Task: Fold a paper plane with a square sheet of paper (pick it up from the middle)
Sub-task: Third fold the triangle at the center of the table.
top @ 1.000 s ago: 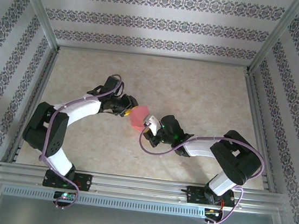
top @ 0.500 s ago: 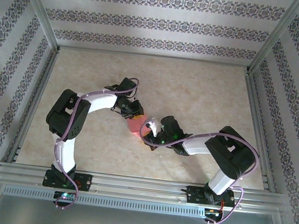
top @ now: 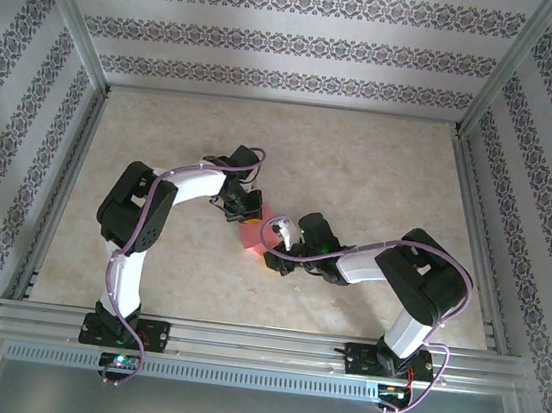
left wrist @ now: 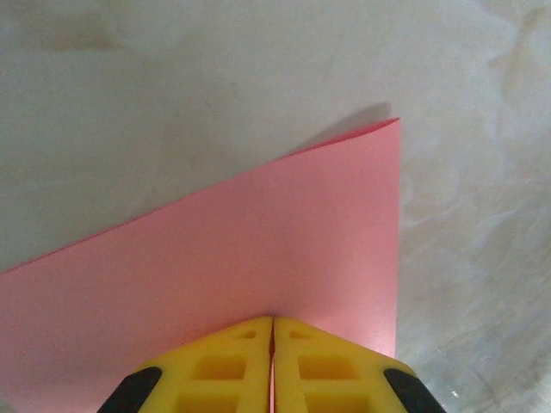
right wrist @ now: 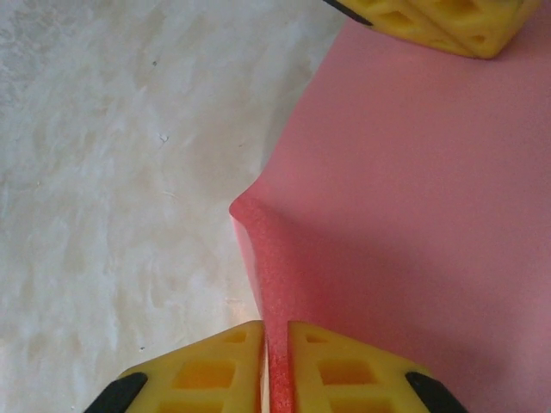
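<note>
The square sheet of paper (top: 251,232) is pink-red and held just above the table between both arms near the middle. My left gripper (top: 247,213) is shut on top of it, in from its edges; in the left wrist view the yellow jaws (left wrist: 273,320) meet on the sheet (left wrist: 258,241), which spreads flat ahead to a corner. My right gripper (top: 270,256) grips the near-right side, and a raised ridge of the paper (right wrist: 413,189) runs down into its jaws (right wrist: 275,329), which stand a sliver apart around it. The left gripper's yellow fingers (right wrist: 430,21) show at the sheet's far side.
The beige marbled table top (top: 361,167) lies all round the paper. Metal frame rails (top: 240,338) run along the near edge and both sides, with patterned walls behind. Purple cables loop along both arms.
The left arm has come down onto the paper and its jaws have shut on the sheet. The right jaws have eased slightly apart, paper still between them.
</note>
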Controlling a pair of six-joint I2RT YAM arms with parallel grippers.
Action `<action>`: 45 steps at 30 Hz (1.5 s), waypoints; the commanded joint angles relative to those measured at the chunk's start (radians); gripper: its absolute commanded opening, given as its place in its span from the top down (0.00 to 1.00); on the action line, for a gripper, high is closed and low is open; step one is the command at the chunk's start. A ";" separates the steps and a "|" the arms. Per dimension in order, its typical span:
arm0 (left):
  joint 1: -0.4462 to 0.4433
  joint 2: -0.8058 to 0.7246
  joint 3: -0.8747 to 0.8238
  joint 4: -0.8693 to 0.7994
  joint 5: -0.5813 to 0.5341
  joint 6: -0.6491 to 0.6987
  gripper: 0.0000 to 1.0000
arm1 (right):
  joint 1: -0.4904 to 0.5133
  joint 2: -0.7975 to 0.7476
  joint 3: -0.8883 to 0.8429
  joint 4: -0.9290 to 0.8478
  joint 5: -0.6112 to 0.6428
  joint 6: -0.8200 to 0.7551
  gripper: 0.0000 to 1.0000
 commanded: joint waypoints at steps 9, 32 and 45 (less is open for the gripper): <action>-0.021 0.077 0.055 -0.142 -0.082 0.083 0.94 | -0.019 -0.037 0.031 -0.009 -0.016 0.000 0.77; -0.027 0.119 0.094 -0.121 -0.027 0.226 0.97 | -0.030 -0.023 0.088 -0.119 0.106 -0.056 0.86; -0.027 0.129 0.097 -0.116 -0.015 0.237 0.98 | -0.036 0.023 0.132 -0.151 0.076 -0.083 0.86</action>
